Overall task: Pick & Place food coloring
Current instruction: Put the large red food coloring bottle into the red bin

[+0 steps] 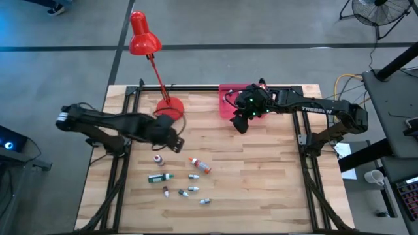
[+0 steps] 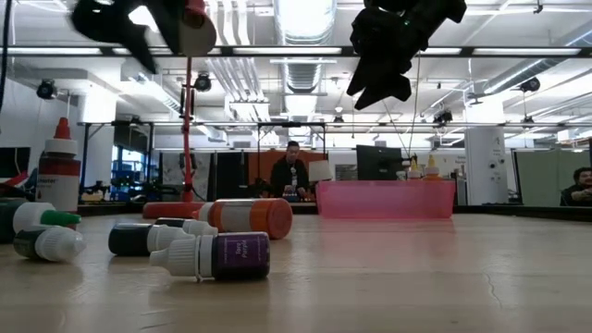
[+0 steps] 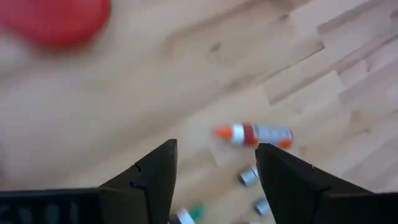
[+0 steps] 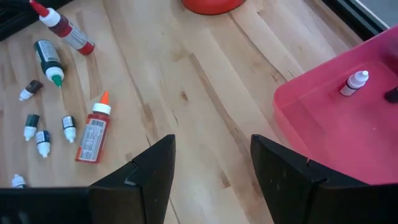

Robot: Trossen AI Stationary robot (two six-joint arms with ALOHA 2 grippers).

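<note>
Several food coloring bottles lie on their sides on the wooden table near its front: an orange-red one (image 1: 200,165), a dark green one (image 1: 160,177) and small whitish ones; a dark red one (image 1: 159,158) stands upright. Small bottles rest inside the pink tray (image 4: 348,130). My left gripper (image 1: 176,145) is open and empty, above the table just beyond the bottles; its wrist view shows the orange-red bottle (image 3: 255,134) ahead. My right gripper (image 1: 239,124) is open and empty, above the tray's near-left corner.
A red desk lamp stands with its base (image 1: 169,107) at the back, left of the tray, its head (image 1: 142,36) leaning beyond the table's far edge. Bare wood lies between the bottles and the tray. People sit in the room behind (image 2: 293,176).
</note>
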